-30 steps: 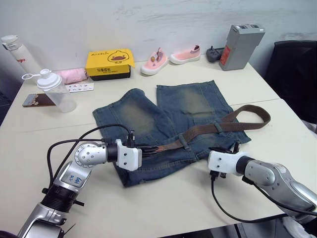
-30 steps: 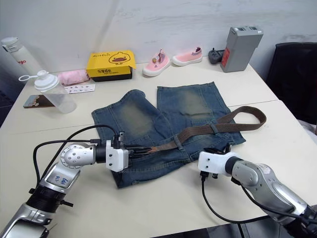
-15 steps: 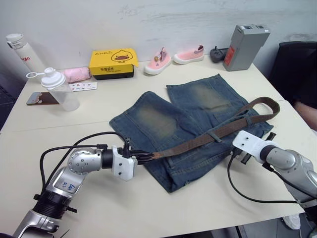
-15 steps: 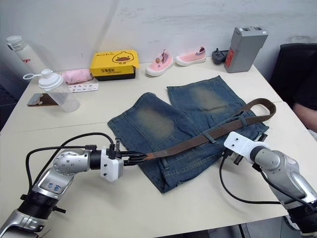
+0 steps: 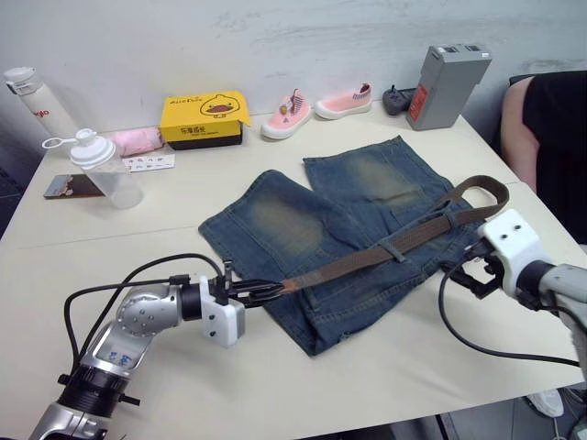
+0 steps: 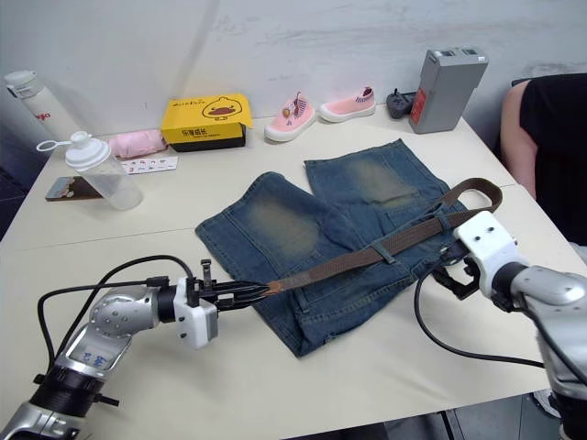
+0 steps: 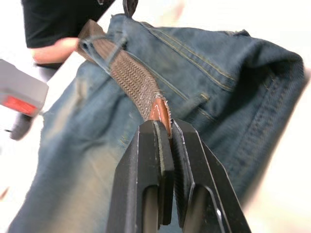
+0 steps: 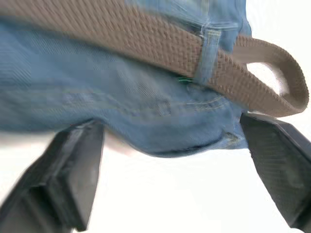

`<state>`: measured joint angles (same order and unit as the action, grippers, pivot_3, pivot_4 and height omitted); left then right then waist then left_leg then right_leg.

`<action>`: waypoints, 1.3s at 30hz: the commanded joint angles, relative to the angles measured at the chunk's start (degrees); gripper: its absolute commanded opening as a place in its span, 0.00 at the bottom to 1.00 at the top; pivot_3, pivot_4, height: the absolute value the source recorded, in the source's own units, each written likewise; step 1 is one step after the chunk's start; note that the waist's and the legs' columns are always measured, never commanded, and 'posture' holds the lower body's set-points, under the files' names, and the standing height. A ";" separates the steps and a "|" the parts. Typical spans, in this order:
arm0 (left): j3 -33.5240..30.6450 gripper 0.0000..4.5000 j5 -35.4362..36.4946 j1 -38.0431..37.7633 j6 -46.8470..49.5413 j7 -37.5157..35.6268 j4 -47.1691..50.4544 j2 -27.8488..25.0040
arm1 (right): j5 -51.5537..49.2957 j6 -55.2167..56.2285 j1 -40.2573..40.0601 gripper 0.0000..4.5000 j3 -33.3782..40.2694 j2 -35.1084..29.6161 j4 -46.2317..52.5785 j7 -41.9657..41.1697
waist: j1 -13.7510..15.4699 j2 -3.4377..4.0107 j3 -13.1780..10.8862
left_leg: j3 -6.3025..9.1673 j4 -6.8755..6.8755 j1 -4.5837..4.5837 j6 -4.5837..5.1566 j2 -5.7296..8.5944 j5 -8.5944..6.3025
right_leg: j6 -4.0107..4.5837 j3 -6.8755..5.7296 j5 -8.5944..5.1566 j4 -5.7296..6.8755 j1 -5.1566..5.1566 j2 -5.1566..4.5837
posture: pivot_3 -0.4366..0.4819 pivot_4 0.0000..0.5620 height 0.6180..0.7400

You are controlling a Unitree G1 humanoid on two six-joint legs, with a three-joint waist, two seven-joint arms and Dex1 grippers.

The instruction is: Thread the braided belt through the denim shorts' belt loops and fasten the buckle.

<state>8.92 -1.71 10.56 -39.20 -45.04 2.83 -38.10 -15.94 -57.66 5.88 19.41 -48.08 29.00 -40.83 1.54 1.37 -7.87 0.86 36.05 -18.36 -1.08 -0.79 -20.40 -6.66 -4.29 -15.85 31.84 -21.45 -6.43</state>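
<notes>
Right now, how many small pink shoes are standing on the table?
2. Both stand at the far edge by the wall: one shoe just right of the yellow box, the other shoe further right, towards the grey device. Neither looks hidden.

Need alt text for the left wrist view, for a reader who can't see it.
The left gripper has its jaws shut on the leather tip of the belt, which runs away across the shorts and passes under a belt loop. A person's arm in a black sleeve shows beyond the shorts.
</notes>
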 commanded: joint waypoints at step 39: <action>1.92 0.00 -0.54 2.26 -5.13 2.29 -1.65 0.13 | -97.06 21.05 -2.78 0.01 -16.35 36.33 0.59 79.80 | -0.35 0.21 0.16 | 0.17 -0.08 0.04 0.50 -0.27 -0.29 | 0.17 0.58 -0.08 0.11 -0.12 -0.51 | 0.48 0.27 1.00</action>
<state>10.19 -4.39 12.62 -44.61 -42.32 -0.58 -37.67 -111.58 -37.34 2.85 3.33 -12.01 27.16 39.56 1.19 1.58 -7.71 1.04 35.95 -18.32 -0.58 -1.06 -20.69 -6.45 -3.73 -15.95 31.95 -21.58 -7.00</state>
